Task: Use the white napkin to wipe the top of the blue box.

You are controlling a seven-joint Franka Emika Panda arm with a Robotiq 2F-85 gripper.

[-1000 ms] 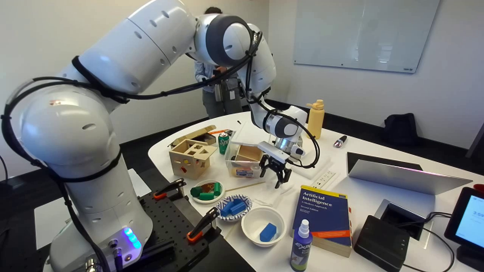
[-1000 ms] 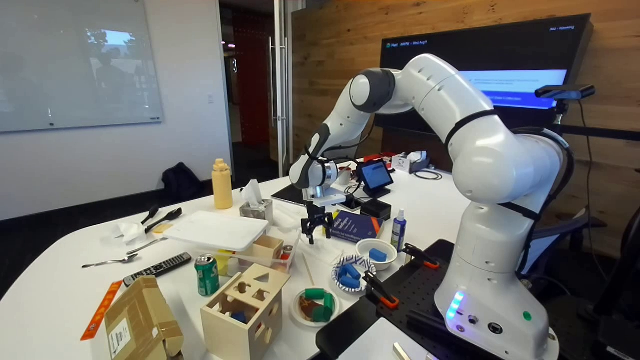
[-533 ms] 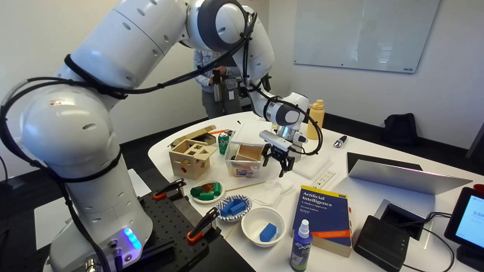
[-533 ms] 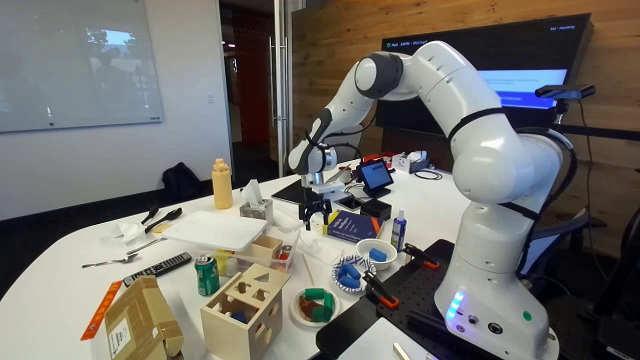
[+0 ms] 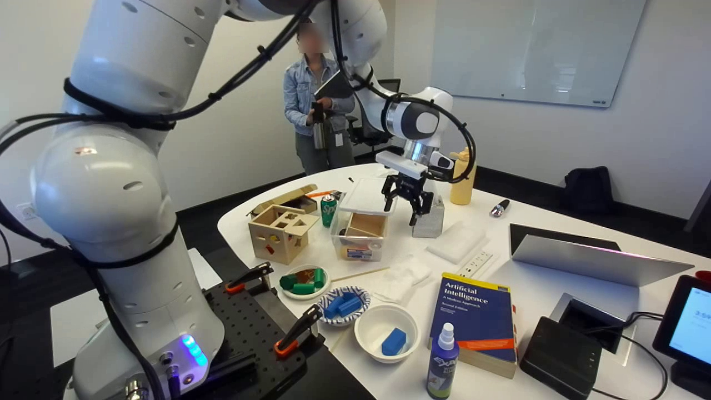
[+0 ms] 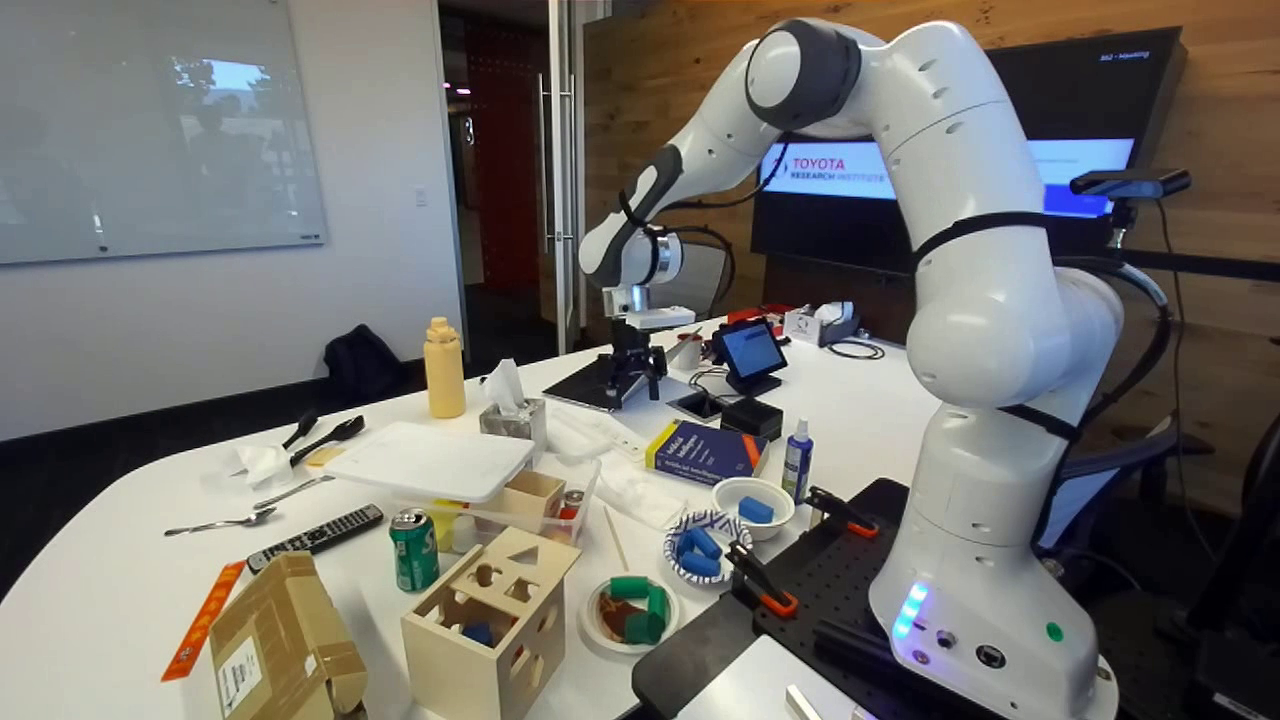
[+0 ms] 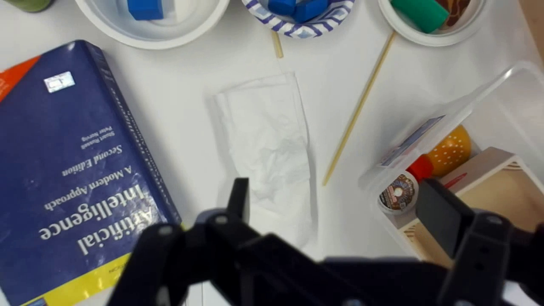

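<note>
The blue box is a thick dark-blue book-like block with yellow and white print, lying flat on the table in both exterior views [image 5: 472,311] [image 6: 706,452]. In the wrist view its top face [image 7: 63,140] fills the left side. The white napkin [image 7: 272,157] lies crumpled and flat on the table beside it, also visible in both exterior views [image 5: 402,276] [image 6: 635,490]. My gripper [image 5: 400,214] is open and empty, raised well above the table; it also shows open in an exterior view [image 6: 634,398] and in the wrist view [image 7: 335,180]. Nothing lies on the box's top.
A clear bin [image 5: 358,244] with a wooden box stands near the napkin. A white bowl [image 5: 364,347], a patterned bowl [image 5: 361,294] and a plate [image 5: 325,278] hold blocks. A spray bottle [image 5: 442,364] stands by the blue box. A tissue box [image 6: 520,422] and laptop [image 5: 600,258] are farther off.
My gripper has risen from low over the napkin to well above the table, staying open and empty. The napkin stays on the table. The blue box has not moved.
</note>
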